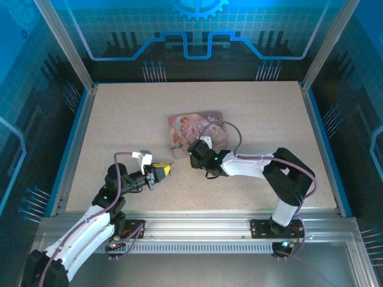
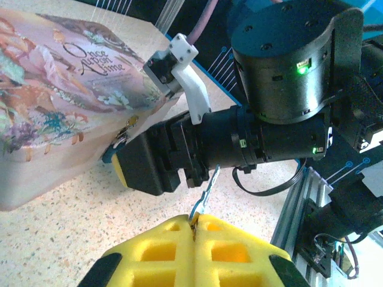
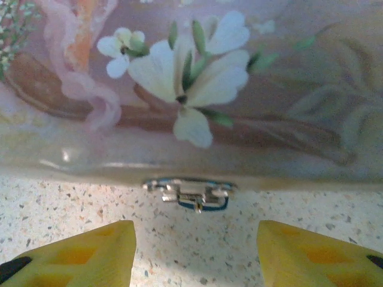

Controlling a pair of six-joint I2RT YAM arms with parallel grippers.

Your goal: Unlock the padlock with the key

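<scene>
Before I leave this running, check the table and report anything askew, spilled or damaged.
Nothing stands out. The tin lies flat, the padlock sits at its near edge, the key is pinched in the shut left claw, and the right claw stands open before the padlock.

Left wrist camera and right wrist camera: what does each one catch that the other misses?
Left wrist view: the key pinched in the left gripper's shut yellow fingers, plus the right arm's black wrist close by. Right wrist view: a head-on look at the padlock at the front edge of the pink picture tin, just ahead of the right gripper's open fingers. Shared: that tin and the speckled table.
</scene>
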